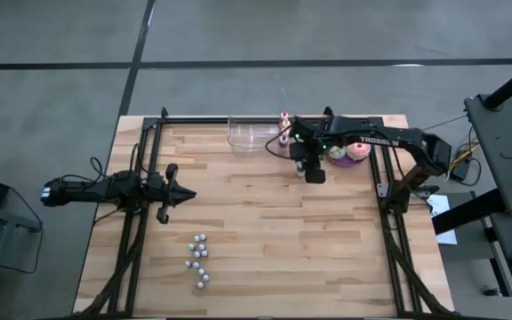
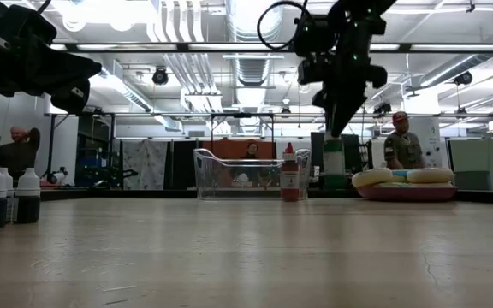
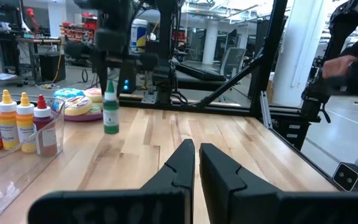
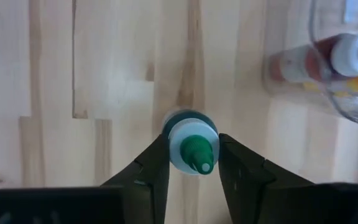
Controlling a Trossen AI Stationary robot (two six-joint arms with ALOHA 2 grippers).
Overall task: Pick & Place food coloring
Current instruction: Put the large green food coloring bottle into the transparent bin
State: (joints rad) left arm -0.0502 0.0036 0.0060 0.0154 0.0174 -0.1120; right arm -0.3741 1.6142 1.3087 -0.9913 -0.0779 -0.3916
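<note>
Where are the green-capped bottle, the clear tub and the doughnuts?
green-capped bottle [image 4: 193, 149], right wrist view, on its cap.
clear tub [image 2: 229, 175], low view, on its front wall.
doughnuts [image 2: 405, 178], low view, on the front doughnut's side.

Right gripper [image 4: 194, 163] points straight down, fingers clamped; left gripper [image 3: 196, 163] waits closed.

We looked straight down over the tabletop [image 1: 265, 213], level across it, and forward from each wrist; the right wrist sat close above the green-capped bottle [image 4: 192, 149], shared with the left.
</note>
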